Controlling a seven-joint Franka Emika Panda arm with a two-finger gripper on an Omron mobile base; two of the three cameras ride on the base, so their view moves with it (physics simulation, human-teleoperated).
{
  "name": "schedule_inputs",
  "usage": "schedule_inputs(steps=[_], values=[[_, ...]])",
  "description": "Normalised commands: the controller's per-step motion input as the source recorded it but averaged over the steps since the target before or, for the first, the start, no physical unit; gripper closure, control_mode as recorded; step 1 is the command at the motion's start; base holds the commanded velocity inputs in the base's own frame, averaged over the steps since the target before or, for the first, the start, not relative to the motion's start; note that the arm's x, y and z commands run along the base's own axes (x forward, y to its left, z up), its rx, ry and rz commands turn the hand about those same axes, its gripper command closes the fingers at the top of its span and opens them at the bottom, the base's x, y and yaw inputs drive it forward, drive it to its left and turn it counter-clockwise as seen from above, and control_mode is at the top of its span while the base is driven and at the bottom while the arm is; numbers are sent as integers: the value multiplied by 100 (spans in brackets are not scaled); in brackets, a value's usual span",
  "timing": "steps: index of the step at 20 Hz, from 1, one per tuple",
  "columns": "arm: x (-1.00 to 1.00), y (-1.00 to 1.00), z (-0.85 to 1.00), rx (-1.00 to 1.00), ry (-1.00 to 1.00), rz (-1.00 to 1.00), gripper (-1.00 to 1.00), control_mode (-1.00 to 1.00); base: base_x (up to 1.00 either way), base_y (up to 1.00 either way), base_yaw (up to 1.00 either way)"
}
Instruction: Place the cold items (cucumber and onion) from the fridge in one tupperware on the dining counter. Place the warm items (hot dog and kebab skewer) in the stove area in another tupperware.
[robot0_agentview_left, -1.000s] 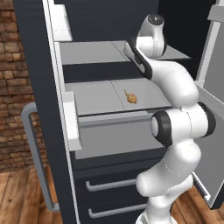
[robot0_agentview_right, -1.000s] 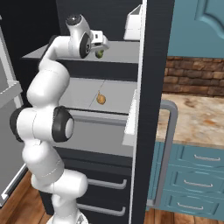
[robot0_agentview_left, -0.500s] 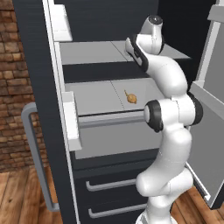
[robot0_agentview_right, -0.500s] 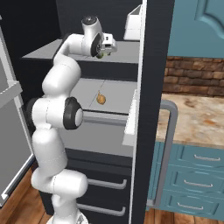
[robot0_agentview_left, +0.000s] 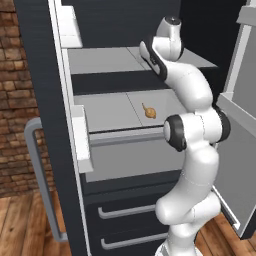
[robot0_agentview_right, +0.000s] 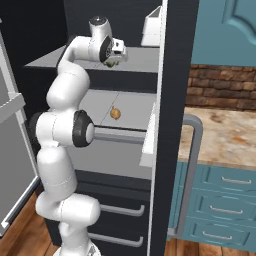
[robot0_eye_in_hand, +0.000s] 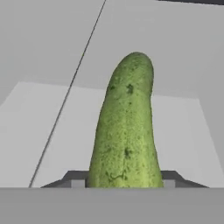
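Look at your hand view first: the two dark finger tips of the two-finger gripper (robot0_eye_in_hand: 123, 183) sit tight against either side of the light green, speckled, bumpy-skinned cucumber (robot0_eye_in_hand: 127, 127), with no gap showing between pads and skin. The jaws stand partly closed, clenched on that cucumber near its lower end. The cucumber runs away from the hand, slightly curved, its rounded far end pointing toward the back of the grey shelf.

In the right base view you can see the gripper (robot0_agentview_right: 113, 58) at the end of the white arm, reaching into the tall black fridge (robot0_agentview_right: 176, 70) at the level of the upper grey shelf (robot0_agentview_right: 137, 58). A patch of green, the cucumber (robot0_agentview_right: 111, 62), shows just under the hand, low over that shelf; whether it touches the shelf surface you cannot tell from here.

The small round yellowish-tan onion (robot0_agentview_left: 149, 113) with its thin pointed tip lies by itself on the lower grey shelf (robot0_agentview_left: 107, 112), well apart from the gripper; you can find it in the right base view as well (robot0_agentview_right: 115, 114). A white door bin (robot0_agentview_right: 152, 23) sits high on the open door, and a long silver handle (robot0_agentview_right: 186, 170) runs down its outer face.
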Motion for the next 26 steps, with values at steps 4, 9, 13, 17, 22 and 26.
schedule_inputs(steps=[4, 9, 13, 17, 22, 26], values=[[-100, 100, -69, 28, -12, -4, 100, -100, 0, 0, 0], [-100, 54, 20, 32, -5, -4, 100, -100, 0, 0, 0], [-100, 2, 50, 16, -5, -8, 100, -100, 0, 0, 0], [-100, -34, -77, -2, -2, -3, 100, -100, 0, 0, 0], [-100, -13, -100, -27, -3, -3, 100, -100, 0, 0, 0], [-100, -4, -100, -35, -5, -15, 100, -100, 0, 0, 0]])
